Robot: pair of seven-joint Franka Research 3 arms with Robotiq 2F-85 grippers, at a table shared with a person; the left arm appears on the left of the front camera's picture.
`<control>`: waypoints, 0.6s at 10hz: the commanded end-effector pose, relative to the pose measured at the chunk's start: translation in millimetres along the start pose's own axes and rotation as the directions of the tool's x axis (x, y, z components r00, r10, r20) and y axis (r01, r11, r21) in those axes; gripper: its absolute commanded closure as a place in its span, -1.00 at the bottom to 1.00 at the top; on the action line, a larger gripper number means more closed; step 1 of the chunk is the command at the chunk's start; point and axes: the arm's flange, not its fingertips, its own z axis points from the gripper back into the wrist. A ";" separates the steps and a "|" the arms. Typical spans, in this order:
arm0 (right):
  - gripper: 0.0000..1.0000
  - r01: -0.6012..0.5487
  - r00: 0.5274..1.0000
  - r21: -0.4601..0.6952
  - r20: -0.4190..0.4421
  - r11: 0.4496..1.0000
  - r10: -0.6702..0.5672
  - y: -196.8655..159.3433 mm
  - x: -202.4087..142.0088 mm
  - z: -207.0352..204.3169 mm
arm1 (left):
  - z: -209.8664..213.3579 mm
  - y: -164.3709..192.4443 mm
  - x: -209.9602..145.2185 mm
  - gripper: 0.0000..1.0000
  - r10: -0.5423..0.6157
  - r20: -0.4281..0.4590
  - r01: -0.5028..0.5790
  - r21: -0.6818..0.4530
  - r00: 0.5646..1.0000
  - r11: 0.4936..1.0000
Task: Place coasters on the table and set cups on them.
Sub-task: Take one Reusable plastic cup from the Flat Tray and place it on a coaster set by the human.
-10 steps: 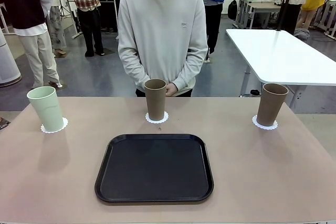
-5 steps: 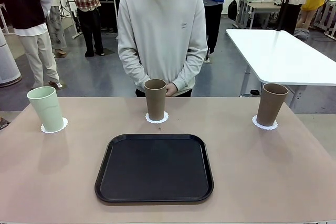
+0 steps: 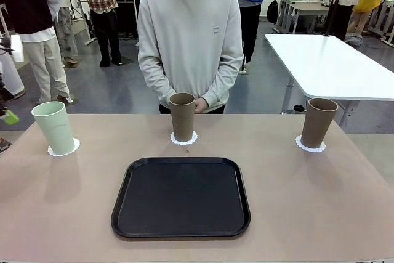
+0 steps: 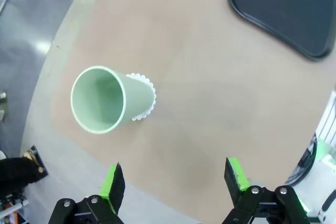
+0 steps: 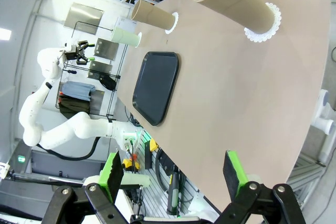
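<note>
Apparently complete: mint cup (image 3: 54,127) at ten o'clock, tan cup (image 3: 182,116) at twelve, second tan cup (image 3: 319,122) at two, each on its coaster (image 3: 64,149); left gripper (image 4: 174,179) and right gripper (image 5: 175,174) spread apart, empty.

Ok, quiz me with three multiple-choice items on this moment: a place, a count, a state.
1. Where is the green cup?
A. on the tray
B. on a doily at the table's left end
C. in the person's hand

2. How many brown cups stand on the table?
A. one
B. two
C. three

3. What does the black tray hold?
A. nothing
B. a cup
C. doilies

Answers: 1 B, it stands on its doily far left. 2 B, a middle cup and a right cup. 3 A, its surface is bare.
</note>
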 end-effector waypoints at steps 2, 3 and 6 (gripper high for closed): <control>-1.00 -0.001 1.000 -0.001 0.004 1.000 0.001 0.6 -0.7 -0.2 | 0.0 0.0 0.0 -1.00 0.000 0.000 0.000 0.000 1.000 1.000; -1.00 -0.001 1.000 -0.001 0.004 1.000 0.001 0.6 -0.7 -0.2 | 0.0 0.0 0.0 -1.00 0.000 0.000 0.000 0.000 1.000 1.000; -1.00 -0.001 1.000 -0.001 0.004 1.000 0.001 0.6 -0.7 -0.2 | 0.0 0.0 0.0 -1.00 0.000 0.000 0.000 0.000 1.000 1.000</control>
